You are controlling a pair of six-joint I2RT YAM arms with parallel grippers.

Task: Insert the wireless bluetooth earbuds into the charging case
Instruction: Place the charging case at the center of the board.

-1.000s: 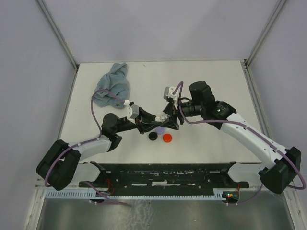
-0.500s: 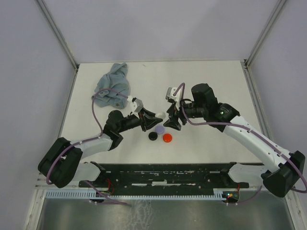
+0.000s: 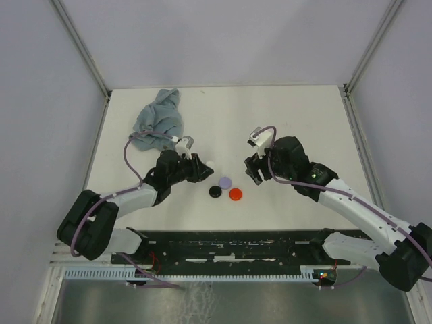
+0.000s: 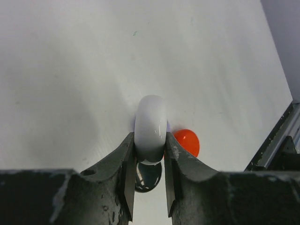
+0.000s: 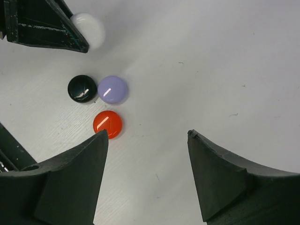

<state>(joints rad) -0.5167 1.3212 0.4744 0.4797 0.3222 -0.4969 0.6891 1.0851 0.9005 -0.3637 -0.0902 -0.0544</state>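
A: What has shifted in the last second?

B: The two arms, which had met nose to nose over the middle of the table [image 3: 304,115], have pulled apart. The left gripper [image 3: 204,169] has drawn back toward the left of the frame and the right gripper [image 5: 147,133] toward the right. The three discs lying at centre have not stirred.

A: And the jaws?

B: The left jaws are pinched narrow on a white disc [image 4: 150,129], held edge-on just above the table. The right jaws stand wide with nothing between them.

A: Where are the earbuds, then?

B: I see none in any view. The black disc [image 5: 82,88] touches the lavender disc [image 5: 113,89], with the red disc [image 5: 108,123] just below them in the right wrist view. All are smooth, glossy and shut-looking.

A: Any case open, anything inside?

B: No. No disc shows an opening or a seam, so I cannot tell which, if any, is the charging case. Nothing sits in anything.

A: So progress?

B: Early, I judge: no insertion is visible. A grey cloth [image 3: 159,120] lies at the table's upper left, well apart.
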